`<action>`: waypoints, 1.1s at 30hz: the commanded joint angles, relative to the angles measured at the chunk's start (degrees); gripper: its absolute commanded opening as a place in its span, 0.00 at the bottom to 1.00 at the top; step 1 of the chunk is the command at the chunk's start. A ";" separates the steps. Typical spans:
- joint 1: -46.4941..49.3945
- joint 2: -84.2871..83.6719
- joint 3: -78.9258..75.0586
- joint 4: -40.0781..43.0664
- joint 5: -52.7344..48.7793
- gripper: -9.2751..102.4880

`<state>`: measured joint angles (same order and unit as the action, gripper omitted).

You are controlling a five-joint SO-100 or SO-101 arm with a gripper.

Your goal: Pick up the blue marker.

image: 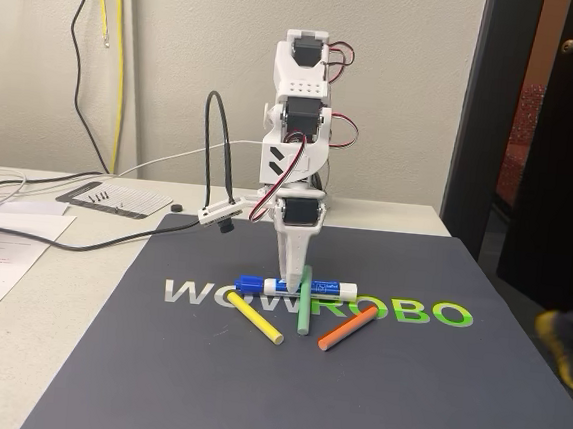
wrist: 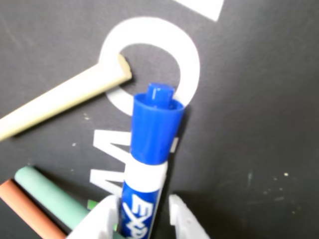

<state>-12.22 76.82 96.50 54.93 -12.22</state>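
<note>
The blue marker [image: 312, 288] lies crosswise on the dark mat [image: 251, 392], white barrel to the right and blue cap to the left in the fixed view. My gripper [image: 289, 281] points straight down onto its middle. In the wrist view the blue marker [wrist: 153, 130] runs up from between my white fingers [wrist: 182, 219], cap away from me, and the gripper [wrist: 143, 200] is closing on the labelled barrel from both sides. The marker rests on the mat.
A green stick [image: 305, 304] lies right beside my fingers and crosses the marker's line. A yellow stick [image: 255, 318] and an orange stick [image: 347, 327] lie just in front. Papers [image: 2, 250] and cables [image: 26, 214] sit to the left. A person's shoe [image: 561, 344] shows at right.
</note>
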 commanded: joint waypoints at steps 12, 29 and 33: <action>-0.62 2.55 -1.05 0.62 1.32 0.10; 0.44 9.58 -1.14 7.82 0.09 0.08; 0.97 12.83 -1.85 11.60 -0.53 0.08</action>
<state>-12.13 84.90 96.50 64.34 -12.13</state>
